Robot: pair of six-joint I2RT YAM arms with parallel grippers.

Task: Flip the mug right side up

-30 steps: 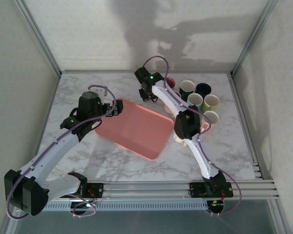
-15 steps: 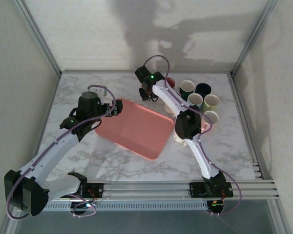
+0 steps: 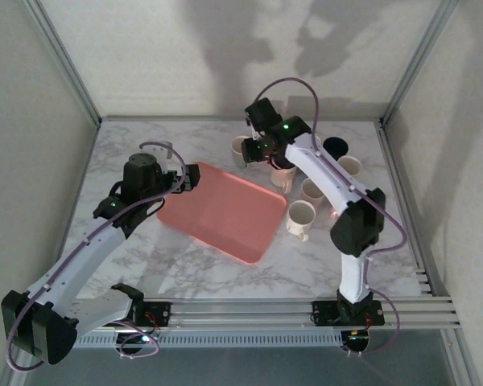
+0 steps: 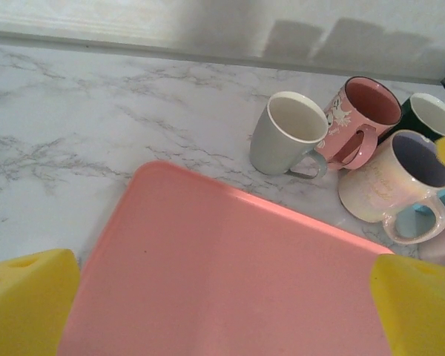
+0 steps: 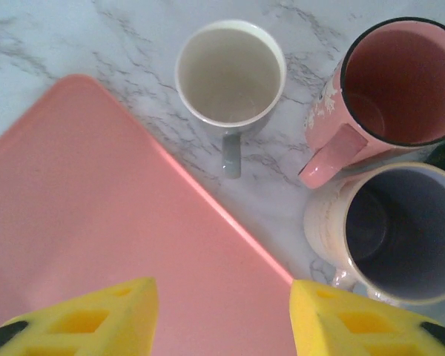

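1. Just beyond the far corner of the pink tray [image 5: 96, 208], on the marble table [image 4: 74, 111], a pale grey mug [image 5: 230, 74] stands upright on its base
2. Its long axis runs straight up and down, and its open mouth faces the ceiling; the inside looks empty
3. Its handle sticks out sideways toward the tray's edge, into the gap between the tray and a neighbouring pink mug [image 5: 400, 81]
4. The grey mug stands just beside the tray and close to the pink mug, touching neither
5. A pearly cream mug [image 5: 400, 237] with a dark inside stands next to the pink one, also mouth up, and a dark green mug [image 4: 430, 115] sits behind them
6. The right gripper [image 5: 222, 319] hangs above the tray's edge, near the grey mug; its yellow pads are spread apart with nothing between them
7. The left gripper [image 4: 222, 304] hovers over the tray's other side, well apart from the mug, its yellow pads spread wide and empty
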